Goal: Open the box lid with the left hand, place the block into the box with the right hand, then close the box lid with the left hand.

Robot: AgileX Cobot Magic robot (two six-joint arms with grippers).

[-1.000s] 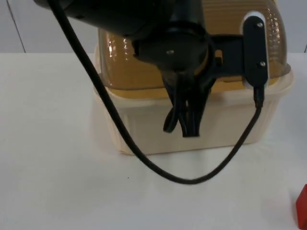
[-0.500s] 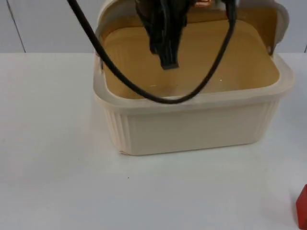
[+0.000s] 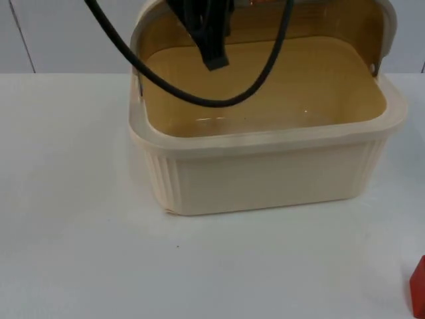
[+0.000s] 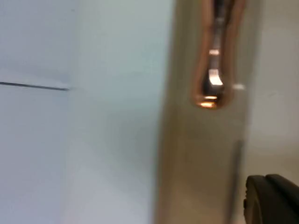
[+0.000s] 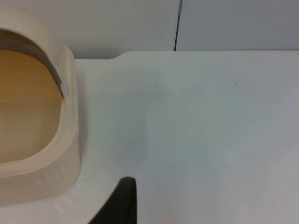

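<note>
From the top view, my left claw (image 3: 211,50) hangs at the upper middle of the frame, above the back of the cream box (image 3: 265,176). Its dark fingers (image 3: 214,60) hang close together, but I cannot tell from here whether they are closed or slightly apart. The box sits on the white counter (image 3: 73,199) in the centre of the frame, and its lid (image 3: 319,20) stands raised at the rear, against the grey partition wall (image 3: 66,33). The box's tan floor is bare, with nothing lying in it. The red block (image 3: 418,287) lies at the lower right edge of the top view, on the counter, well apart from the box and only partly in frame.

My left wrist view gives what the top view does not: a close, blurred look at the lid's tan edge (image 4: 205,154) with a glinting copper-coloured handle on it, and one of my black fingertips (image 4: 273,198) just beside that edge. Whether the fingertip touches the lid I cannot tell.

My right wrist view shows the box's rounded corner rim (image 5: 65,116) and tan inside (image 5: 25,107), bare white counter (image 5: 210,130) beside it, and a black fingertip (image 5: 121,203) of my right claw, which waits over the counter near that corner. I cannot tell how its fingers stand.
</note>
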